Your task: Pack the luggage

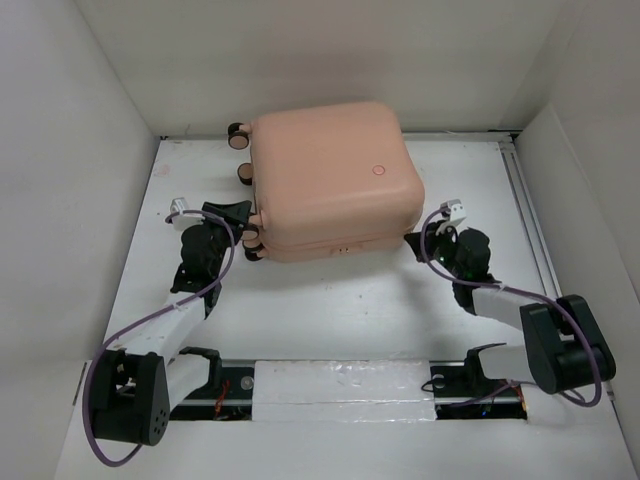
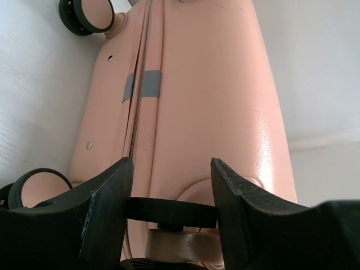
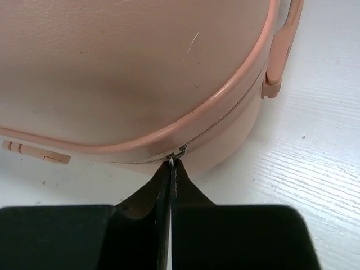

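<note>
The peach-pink luggage lies closed and flat on the white table, wheels to the left. My left gripper sits at its front left corner, its fingers closed around a black caster wheel; the shell fills the left wrist view. My right gripper is at the front right corner, shut on the metal zipper pull of the zipper seam. The luggage also shows in the right wrist view.
White walls enclose the table on three sides. A second wheel and a grey tape patch show on the luggage side. A pink side handle is at the right. Arm bases and a rail run along the near edge.
</note>
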